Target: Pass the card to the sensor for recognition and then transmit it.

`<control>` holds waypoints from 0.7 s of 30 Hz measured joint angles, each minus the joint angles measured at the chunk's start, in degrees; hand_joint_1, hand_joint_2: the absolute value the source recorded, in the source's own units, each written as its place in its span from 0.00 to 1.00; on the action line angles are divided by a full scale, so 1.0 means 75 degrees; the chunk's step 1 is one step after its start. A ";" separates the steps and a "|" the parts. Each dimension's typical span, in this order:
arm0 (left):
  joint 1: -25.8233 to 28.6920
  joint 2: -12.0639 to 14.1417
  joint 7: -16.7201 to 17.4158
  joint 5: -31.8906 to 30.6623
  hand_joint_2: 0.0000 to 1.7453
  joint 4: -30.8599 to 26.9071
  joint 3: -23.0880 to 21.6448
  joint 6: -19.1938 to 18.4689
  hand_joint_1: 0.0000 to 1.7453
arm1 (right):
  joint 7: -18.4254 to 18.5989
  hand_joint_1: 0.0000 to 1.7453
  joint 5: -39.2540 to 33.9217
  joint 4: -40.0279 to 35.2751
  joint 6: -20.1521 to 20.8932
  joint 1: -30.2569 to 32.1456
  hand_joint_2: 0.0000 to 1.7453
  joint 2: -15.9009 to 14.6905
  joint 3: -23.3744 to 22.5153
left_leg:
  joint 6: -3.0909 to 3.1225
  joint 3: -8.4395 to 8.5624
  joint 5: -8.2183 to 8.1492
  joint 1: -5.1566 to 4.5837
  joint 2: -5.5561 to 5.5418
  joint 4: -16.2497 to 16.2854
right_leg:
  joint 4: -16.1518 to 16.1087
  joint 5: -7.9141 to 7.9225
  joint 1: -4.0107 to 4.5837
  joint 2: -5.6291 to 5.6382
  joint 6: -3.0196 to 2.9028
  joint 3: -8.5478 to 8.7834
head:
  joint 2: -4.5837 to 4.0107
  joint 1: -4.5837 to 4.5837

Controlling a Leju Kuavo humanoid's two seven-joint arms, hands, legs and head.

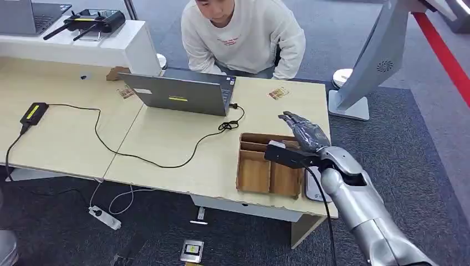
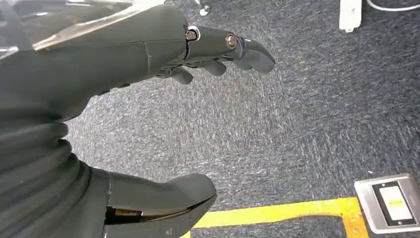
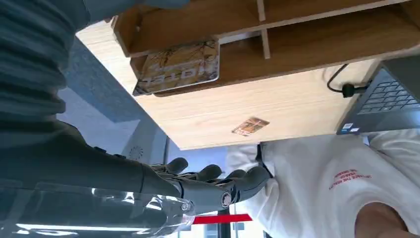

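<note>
The robot's silver right hand [image 1: 306,133] hovers over the far right corner of the brown wooden divided tray [image 1: 255,173] at the table's near edge, fingers spread and holding nothing. In the right wrist view, a hotel card with a yellowish printed face [image 3: 179,66] leans in a tray compartment. Beyond the tray lies a small orange-patterned card [image 1: 279,93] on the pale wooden table [image 1: 166,138], left of it a grey laptop [image 1: 180,91], behind that a seated person in a white sweatshirt [image 1: 244,36]. The left hand [image 2: 148,54] hangs above dark carpet, fingers apart and empty.

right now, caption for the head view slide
Open right robot hand hovers over the compartmented wooden tray on the pale desk, person at grey laptop.
</note>
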 joint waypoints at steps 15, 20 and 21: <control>-0.0077 0.0000 0.0044 -0.0047 1.00 0.0000 0.0000 -0.0058 0.00 | 0.0105 0.09 -0.0050 0.0003 0.0015 0.0038 1.00 -0.0213 -0.0006 | 0.0000 0.0001 0.0000 0.0000 0.0002 0.0001 | 0.0000 0.0000 0.0000 0.0001 0.0000 0.0000 | 0.0000 0.0000; -0.0081 0.0000 0.0017 -0.0044 1.00 0.0000 0.0000 -0.0055 0.00 | 0.0105 1.00 -0.0082 0.0003 0.0082 0.0048 1.00 -0.0230 -0.0012 | 0.0000 0.0000 0.0000 0.0000 0.0002 0.0001 | 0.0000 0.0000 0.0000 0.0001 0.0000 0.0000 | 0.0000 0.0000; -0.0084 0.0000 0.0015 -0.0044 1.00 0.0000 0.0000 -0.0058 0.00 | 0.0105 1.00 -0.0096 0.0003 0.0093 0.0048 1.00 -0.0233 -0.0012 | 0.0000 0.0000 0.0000 0.0000 0.0002 0.0001 | 0.0000 0.0000 0.0000 0.0001 0.0000 0.0000 | 0.0000 0.0000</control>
